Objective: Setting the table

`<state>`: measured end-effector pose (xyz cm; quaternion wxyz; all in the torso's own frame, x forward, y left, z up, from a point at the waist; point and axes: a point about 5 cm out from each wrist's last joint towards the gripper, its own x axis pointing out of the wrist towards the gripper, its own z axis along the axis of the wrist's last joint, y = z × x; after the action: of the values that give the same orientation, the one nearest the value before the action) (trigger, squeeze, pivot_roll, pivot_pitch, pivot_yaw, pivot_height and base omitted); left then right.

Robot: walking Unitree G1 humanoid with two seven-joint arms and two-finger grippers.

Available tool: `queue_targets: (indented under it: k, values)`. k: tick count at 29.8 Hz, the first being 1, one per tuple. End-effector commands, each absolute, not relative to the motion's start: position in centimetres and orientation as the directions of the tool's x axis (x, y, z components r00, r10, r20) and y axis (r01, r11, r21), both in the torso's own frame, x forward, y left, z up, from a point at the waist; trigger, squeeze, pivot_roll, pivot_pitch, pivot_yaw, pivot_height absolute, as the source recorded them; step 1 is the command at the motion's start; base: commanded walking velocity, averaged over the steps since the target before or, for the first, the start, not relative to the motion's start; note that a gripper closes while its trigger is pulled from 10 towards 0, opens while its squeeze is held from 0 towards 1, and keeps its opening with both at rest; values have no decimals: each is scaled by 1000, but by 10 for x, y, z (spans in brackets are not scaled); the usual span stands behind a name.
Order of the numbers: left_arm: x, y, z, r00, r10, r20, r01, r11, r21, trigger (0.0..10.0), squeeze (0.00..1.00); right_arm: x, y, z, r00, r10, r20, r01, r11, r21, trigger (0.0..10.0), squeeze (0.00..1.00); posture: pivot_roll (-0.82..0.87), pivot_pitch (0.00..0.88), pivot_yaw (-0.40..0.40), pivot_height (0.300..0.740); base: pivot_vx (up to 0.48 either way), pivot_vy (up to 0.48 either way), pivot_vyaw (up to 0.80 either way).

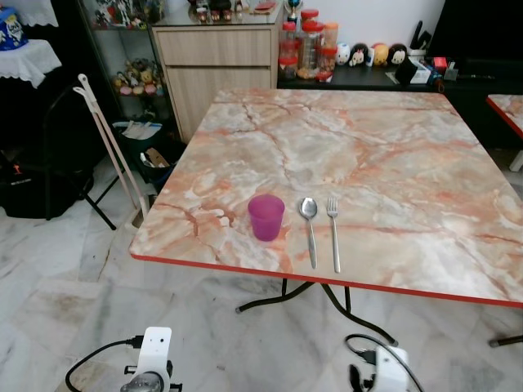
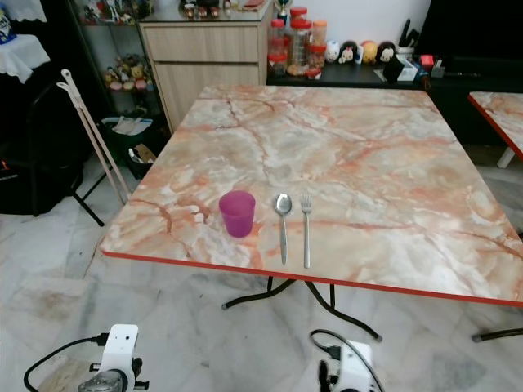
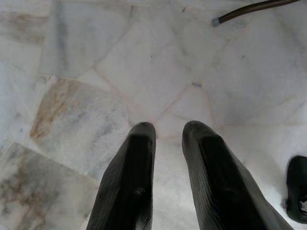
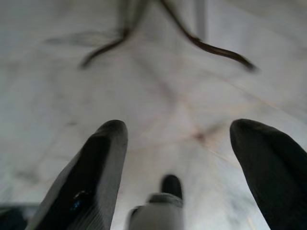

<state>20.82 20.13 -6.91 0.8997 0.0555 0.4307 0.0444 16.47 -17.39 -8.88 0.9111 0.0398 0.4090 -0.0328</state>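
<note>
Hanging low over the floor, my right gripper (image 4: 175,143) gapes wide, my left gripper (image 3: 168,139) narrow; fork (image 1: 333,233) lies far-ahead, handle nearward, nearer the right.

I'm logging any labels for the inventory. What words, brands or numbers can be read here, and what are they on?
No text can be read in these pictures.
Blue container on the white-cloth stand: it carries print, too blurred to read.
Jars on the dark counter: labels too small to read.
Purple cup, spoon, fork: no markings seen.
</note>
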Motion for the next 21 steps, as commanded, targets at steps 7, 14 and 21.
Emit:
queue_targets:
  k: [7,14,21]
  values:
    - [201,208,-72,610,147,-779,-37,987,158,10000,0,164,-188,-79,769,-74,-635,69,997,-32,10000,0,-45,0,28,740,0,0,0]
    - [197,212,-73,600,156,-785,-34,985,169,10000,0,148,-198,-72,842,-139,-521,127,990,-60,10000,0,-42,0,31,740,0,0,0]
    - [196,214,-73,600,153,-786,-18,984,178,10000,0,147,-203,-54,914,-137,-381,101,988,-113,10000,0,-58,0,39,740,0,0,0]
